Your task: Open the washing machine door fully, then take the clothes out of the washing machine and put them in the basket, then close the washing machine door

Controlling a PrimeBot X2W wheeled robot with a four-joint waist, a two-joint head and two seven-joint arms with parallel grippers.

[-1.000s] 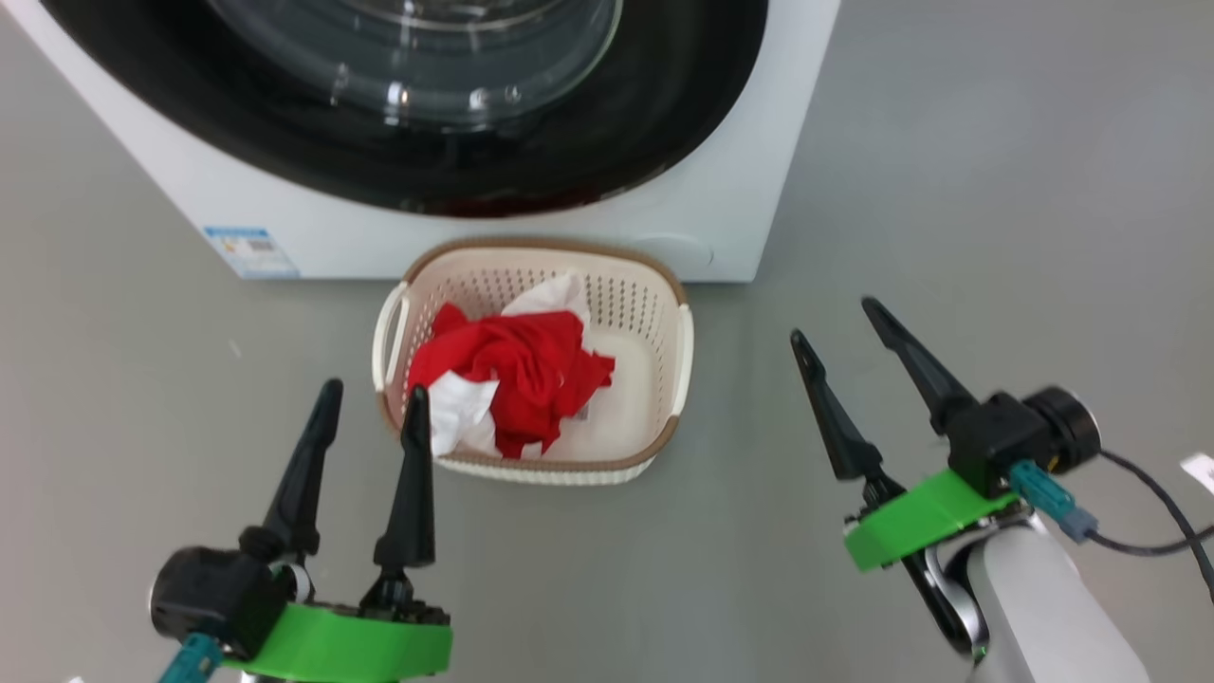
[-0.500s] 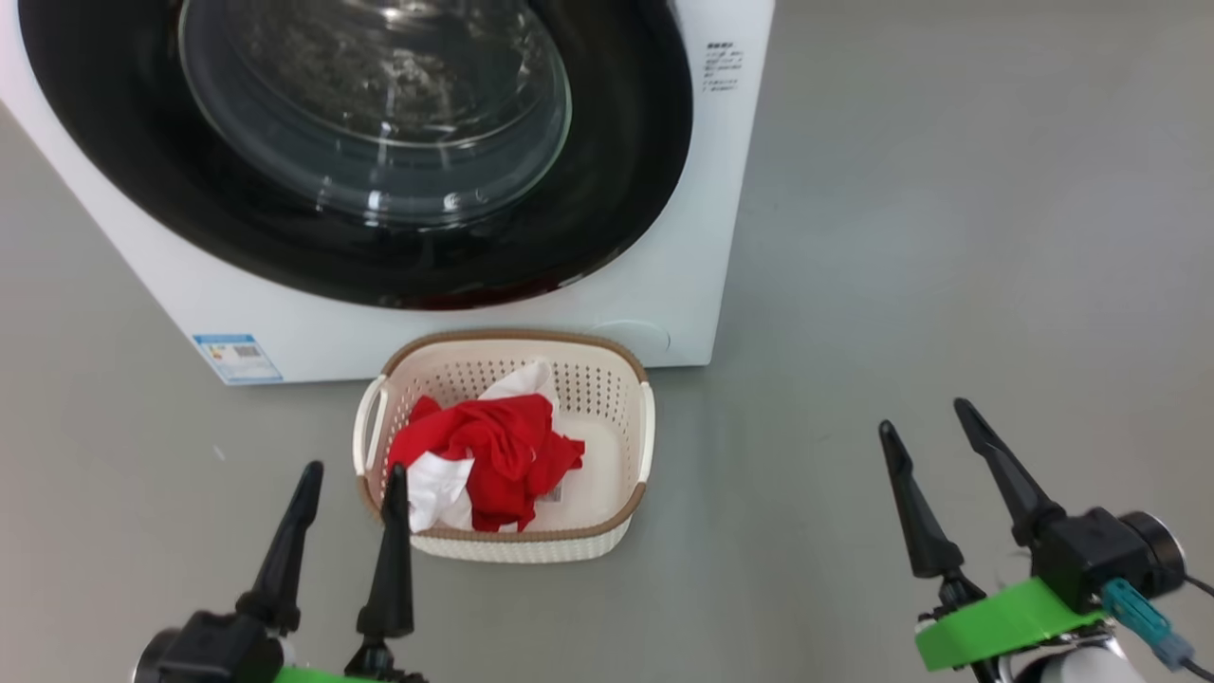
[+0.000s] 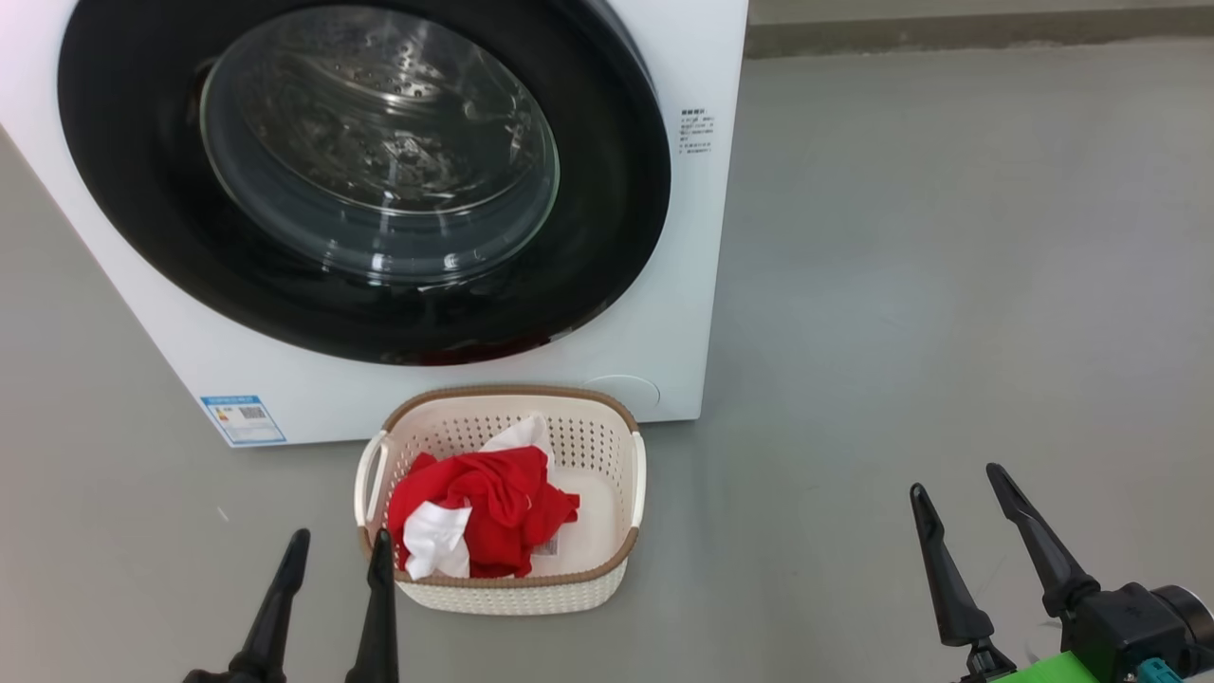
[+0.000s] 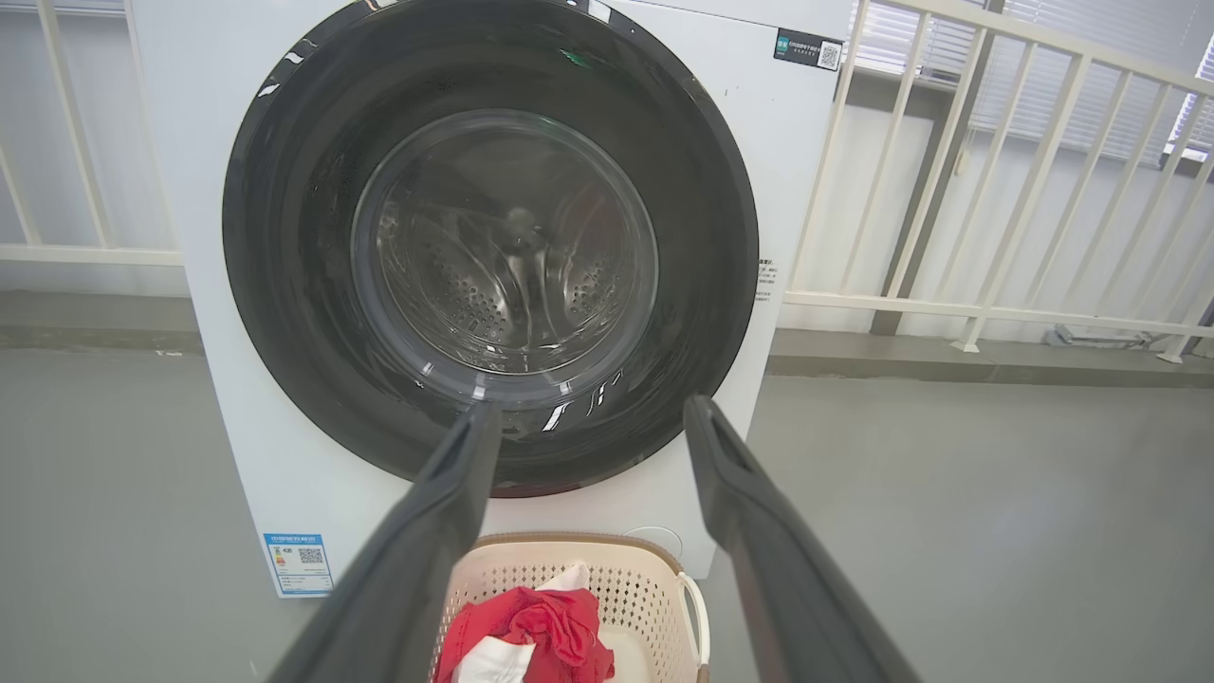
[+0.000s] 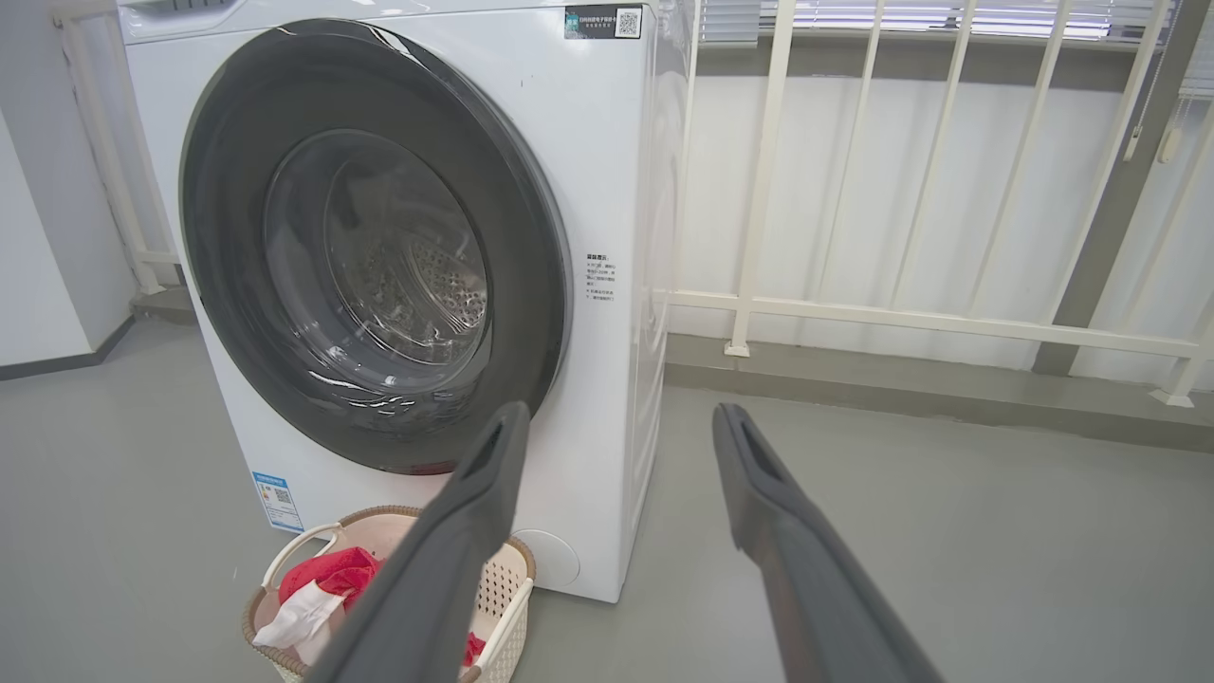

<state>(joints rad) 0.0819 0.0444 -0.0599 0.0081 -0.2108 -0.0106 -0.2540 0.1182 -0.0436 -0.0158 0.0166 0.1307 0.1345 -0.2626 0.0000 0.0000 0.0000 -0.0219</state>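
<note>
Change noted over the last second: the whole head view has swung upward, so the camera has moved and the things have not. At far left, the left gripper (image 3: 341, 537) has sunk to the bottom edge of that view, jaws spread as before and holding nothing. One finger overlaps the near left corner of the basket in the picture, though contact cannot be confirmed. Next, the blue label sticker (image 3: 243, 419) sits low on the washing machine (image 3: 697, 237). The basket (image 3: 512, 391) stands on the floor (image 3: 948, 237) just in front of the machine, in the same place relative to it as before. The clothes (image 3: 493, 503), red with white parts, lie heaped inside the basket toward its left side. Above, the washing machine door (image 3: 142, 190) sits shut and flush against the front. Through its glass the left wrist view shows a steel drum (image 4: 503, 275) with no red fabric visible in it. At far right, the right gripper (image 3: 956, 479) has likewise dropped low in the head view, jaws spread, empty, well apart from the basket. Assessment: unloading and door closing both appear done, and the robot seems to be backing off with the task finished.
</note>
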